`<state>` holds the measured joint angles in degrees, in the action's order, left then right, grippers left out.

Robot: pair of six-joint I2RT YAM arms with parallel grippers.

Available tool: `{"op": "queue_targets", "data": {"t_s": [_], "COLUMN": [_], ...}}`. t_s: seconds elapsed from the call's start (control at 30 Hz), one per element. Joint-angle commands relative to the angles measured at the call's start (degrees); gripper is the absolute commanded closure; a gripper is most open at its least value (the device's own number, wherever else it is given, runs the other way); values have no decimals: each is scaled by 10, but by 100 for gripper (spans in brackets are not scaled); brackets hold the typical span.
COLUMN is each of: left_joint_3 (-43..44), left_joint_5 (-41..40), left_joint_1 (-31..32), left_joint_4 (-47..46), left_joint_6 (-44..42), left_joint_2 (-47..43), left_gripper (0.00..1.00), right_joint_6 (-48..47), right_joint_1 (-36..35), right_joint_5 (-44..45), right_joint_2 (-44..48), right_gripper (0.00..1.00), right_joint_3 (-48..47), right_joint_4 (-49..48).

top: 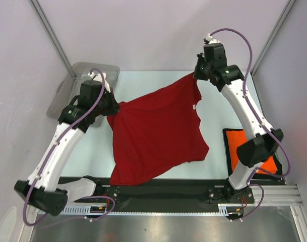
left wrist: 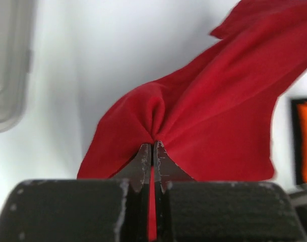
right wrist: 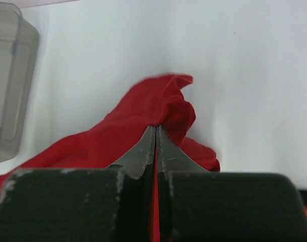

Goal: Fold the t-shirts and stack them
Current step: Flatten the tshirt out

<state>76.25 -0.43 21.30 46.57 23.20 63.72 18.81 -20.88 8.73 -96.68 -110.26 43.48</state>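
A dark red t-shirt (top: 156, 133) hangs spread between both arms over the middle of the table, its lower hem trailing to the near edge. My left gripper (top: 114, 107) is shut on the shirt's left corner; in the left wrist view the red cloth (left wrist: 208, 121) bunches at the closed tips of that gripper (left wrist: 153, 146). My right gripper (top: 196, 76) is shut on the far right corner, where the cloth (right wrist: 158, 106) puckers at its tips (right wrist: 156, 129). An orange t-shirt (top: 244, 151) lies folded on a black mat at the right, partly hidden by the right arm.
A translucent grey plastic tub (top: 82, 75) stands at the far left behind the left arm, its edge also showing as the tub (left wrist: 7, 65) and the tub (right wrist: 9, 80) in the wrist views. A black rail (top: 193, 189) runs along the near edge.
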Motion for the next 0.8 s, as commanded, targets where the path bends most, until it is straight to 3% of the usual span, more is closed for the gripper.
{"op": "queue_targets", "data": {"t_s": [0.0,0.2,0.33,0.77], "left_joint_3": [56,199,229,221], "left_joint_5": [-42,-6,31,118], "left_joint_1": [-36,-48,-48,-48], "left_joint_4": [-61,-59,-65,-17], "left_joint_6": [-36,-40,-27,4], "left_joint_2": [28,108,112,-120], "left_gripper": [100,100,100,100], "right_joint_6": [-32,-47,-52,-51], "right_joint_1": [6,37,39,21], "right_joint_5": [-12,-26,-15,-27], "right_joint_2": [-21,-9,32,369], "right_gripper": [100,100,100,100], "right_joint_3": [-81,-133,-145,-18], "right_joint_4": [-60,-49,-44,-38]}}
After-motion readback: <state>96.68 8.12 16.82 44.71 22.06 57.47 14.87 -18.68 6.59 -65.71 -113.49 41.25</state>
